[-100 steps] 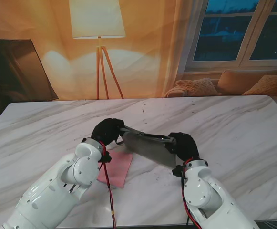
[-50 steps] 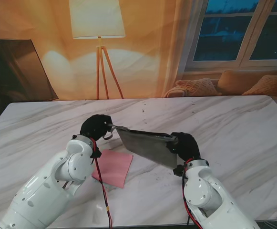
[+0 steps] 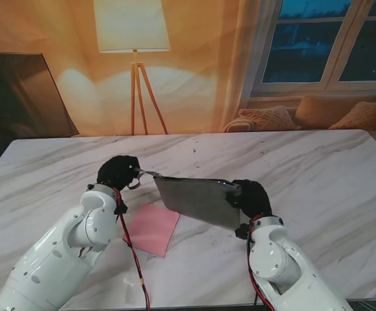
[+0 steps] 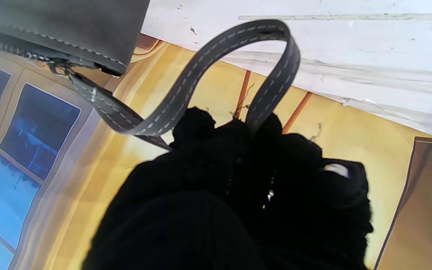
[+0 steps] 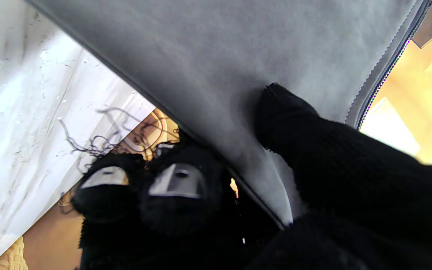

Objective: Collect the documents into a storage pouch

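The grey pouch (image 3: 197, 199) hangs above the counter (image 3: 317, 168), now stretched wider. My right hand (image 3: 251, 196) stays clamped on its corner; my left hand (image 3: 118, 172) has drawn leftward, gripping the strap (image 4: 208, 75). The pink document (image 3: 152, 228) lies uncovered, ready to collect.

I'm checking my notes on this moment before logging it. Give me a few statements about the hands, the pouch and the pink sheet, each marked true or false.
1. The left robot hand holds the strap of the pouch. True.
2. The right robot hand is open and idle. False: it grips the pouch's edge.
3. The pink sheet lies on the table. True.
4. The pouch rests flat on the table. False: it is held up between both hands.
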